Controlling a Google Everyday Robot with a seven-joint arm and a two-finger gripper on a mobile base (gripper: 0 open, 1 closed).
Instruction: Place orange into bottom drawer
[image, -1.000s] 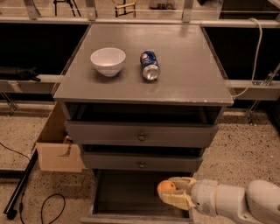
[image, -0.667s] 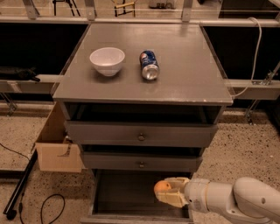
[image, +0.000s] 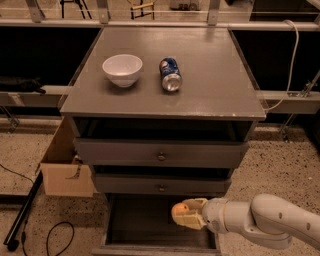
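The orange (image: 178, 209) is small, round and bright orange. It sits between the pale fingers of my gripper (image: 186, 214), which is shut on it. The gripper reaches in from the lower right on a white arm (image: 260, 222). It holds the orange over the dark interior of the bottom drawer (image: 145, 225), which is pulled out below the two upper grey drawers. I cannot tell whether the orange touches the drawer floor.
A white bowl (image: 122, 69) and a blue soda can (image: 170, 74) lying on its side sit on the grey cabinet top (image: 210, 80). The two upper drawers have small round knobs (image: 161, 157). A cardboard box (image: 65, 167) stands left of the cabinet, with a cable on the speckled floor.
My gripper has moved to the left with the orange, further over the open bottom drawer. The bowl and can have not moved.
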